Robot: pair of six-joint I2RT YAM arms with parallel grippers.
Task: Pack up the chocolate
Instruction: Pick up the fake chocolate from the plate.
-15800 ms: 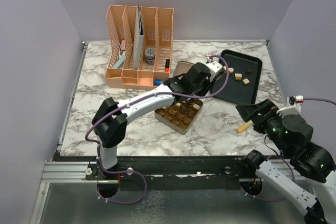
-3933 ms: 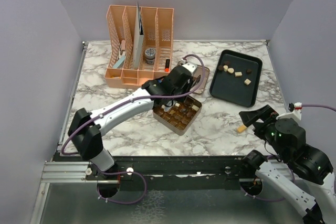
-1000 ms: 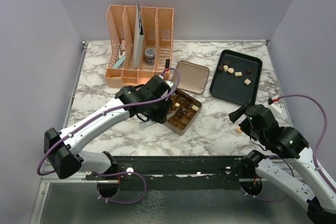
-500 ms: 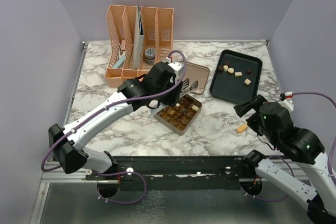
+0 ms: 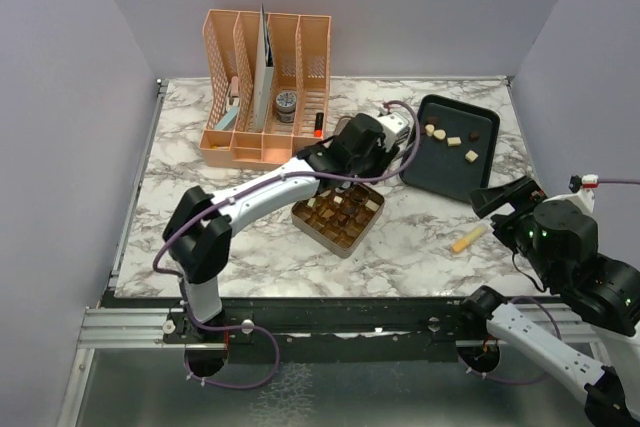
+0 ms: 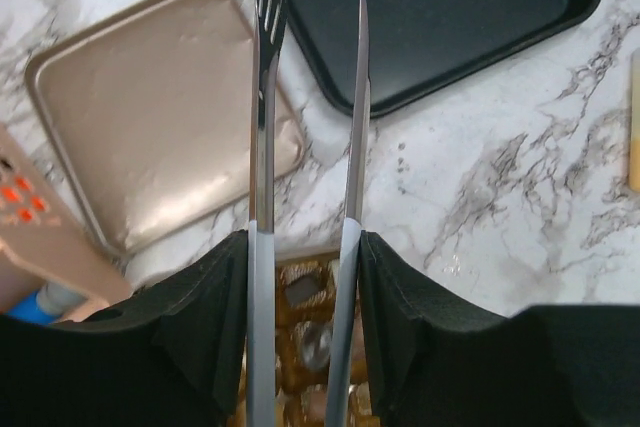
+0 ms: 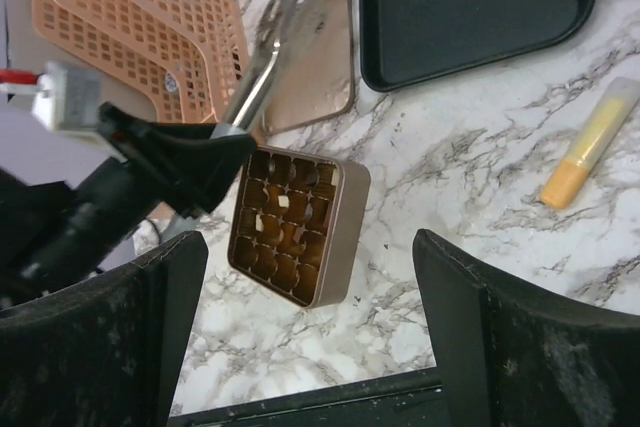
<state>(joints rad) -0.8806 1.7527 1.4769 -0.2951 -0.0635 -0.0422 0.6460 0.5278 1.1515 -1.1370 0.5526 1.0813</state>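
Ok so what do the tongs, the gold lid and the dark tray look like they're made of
Tongs: polished metal, likely steel; the blades are thin, silvery and mirror-bright.
Gold lid: probably tinplate with a satin gold finish, showing a soft sheen and a rolled rim.
Dark tray: matte black, metal or plastic; can't tell.

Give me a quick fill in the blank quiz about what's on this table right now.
1. The left gripper is clamped on a pair of metal ____.
2. The loose chocolate pieces sit on a ____ tray.
3. The right gripper has its jaws ____, holding nothing.
4. The gold tin has its lid ____.
Missing words: tongs; black; open; off.
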